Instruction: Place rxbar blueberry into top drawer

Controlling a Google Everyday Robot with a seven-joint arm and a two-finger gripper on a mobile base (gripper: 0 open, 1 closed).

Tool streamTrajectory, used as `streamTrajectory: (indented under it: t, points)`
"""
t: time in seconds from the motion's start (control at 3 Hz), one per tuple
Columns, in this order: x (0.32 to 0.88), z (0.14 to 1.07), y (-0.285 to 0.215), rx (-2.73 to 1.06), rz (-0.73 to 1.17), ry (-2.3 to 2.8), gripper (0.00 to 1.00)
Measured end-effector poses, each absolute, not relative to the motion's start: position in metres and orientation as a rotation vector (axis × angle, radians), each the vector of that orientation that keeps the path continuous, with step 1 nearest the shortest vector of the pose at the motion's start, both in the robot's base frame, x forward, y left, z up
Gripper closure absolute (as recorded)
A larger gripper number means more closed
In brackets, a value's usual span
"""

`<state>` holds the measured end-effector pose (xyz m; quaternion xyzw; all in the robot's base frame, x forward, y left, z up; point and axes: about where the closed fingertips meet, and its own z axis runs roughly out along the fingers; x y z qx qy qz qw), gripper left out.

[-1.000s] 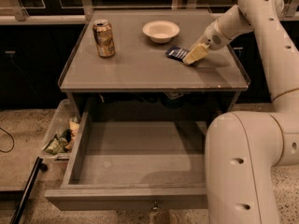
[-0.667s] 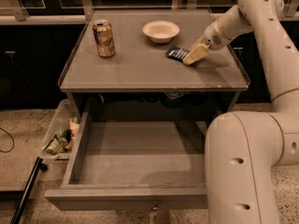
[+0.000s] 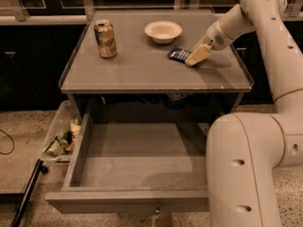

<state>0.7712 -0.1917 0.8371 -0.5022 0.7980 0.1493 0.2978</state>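
The rxbar blueberry (image 3: 177, 54), a small dark-blue wrapper, lies flat on the grey table top (image 3: 137, 72) towards the back right, just in front of the white bowl. My gripper (image 3: 197, 56) reaches down from the right and sits at the bar's right end, low on the table top. The bar's right end is hidden behind it. The top drawer (image 3: 128, 203) is pulled wide open below the table's front edge. Its grey bottom is bare and its small knob shows at the front centre.
A tan drink can (image 3: 105, 39) stands at the table's back left. A white bowl (image 3: 163, 31) sits at the back centre. A clear plastic bin of wrappers (image 3: 60, 137) stands on the floor left of the drawer. My arm's large white links (image 3: 246, 169) cover the drawer's right side.
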Motion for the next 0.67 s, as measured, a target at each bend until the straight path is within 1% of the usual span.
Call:
streamTrajectory:
  t: [0.33, 0.67]
  points:
    - [0.762, 0.848, -0.205, -1.36, 0.373, 2.086, 1.0]
    - [0.746, 0.861, -0.228, -1.37, 0.335, 2.054, 1.0]
